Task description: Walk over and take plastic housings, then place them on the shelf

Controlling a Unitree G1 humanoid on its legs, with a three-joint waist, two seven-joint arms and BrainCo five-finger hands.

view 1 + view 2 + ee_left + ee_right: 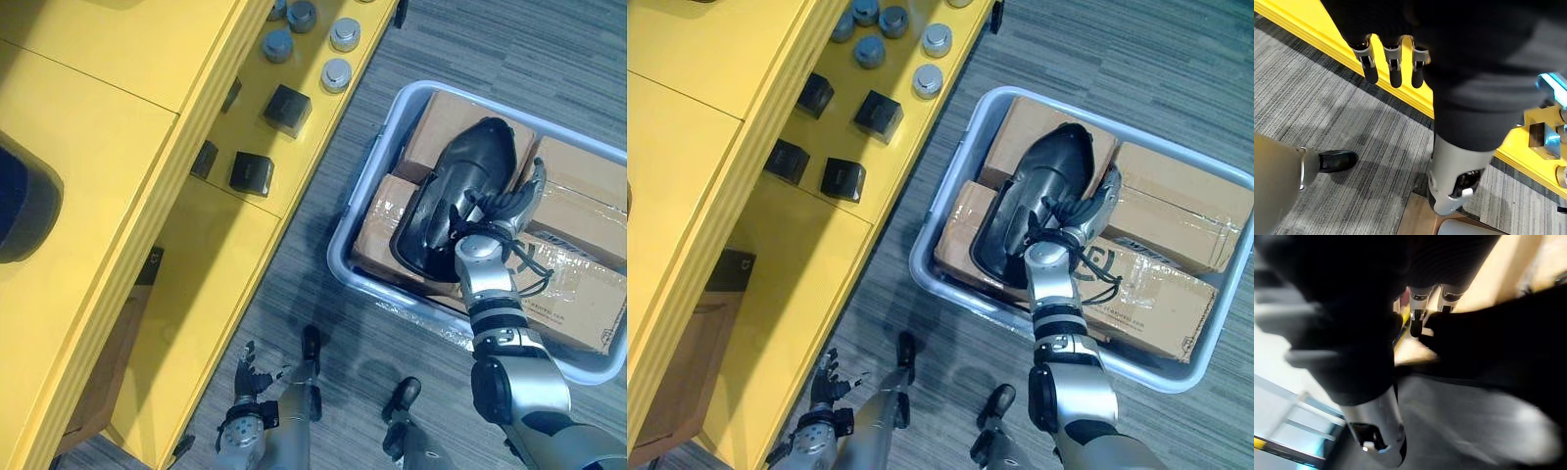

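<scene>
Housing (470, 162): black shell lying on the boxes (578, 220) in the grey bin (389, 110), beside the yellow shelf (225, 245).
Right hand (493, 211): thumb and fingers are spread open beside the housing's rim.
Left hand (250, 377): hangs low by the shelf, fingers relaxed, holding nothing.
Risk: a one-sided rim pinch could be thin, so the long shell may swing, slip out, or snag the bin wall on lifting.

Grey plastic tub (355, 211): set on grey striped carpet (490, 39) and packed with taped cardboard boxes (1156, 299) laid flat.
Black cube-shaped blocks (879, 116): four are counted, spaced apart in two loose rows.
Grey round cylinders (928, 80): several are stood upright in a cluster just beyond the blocks.
</scene>
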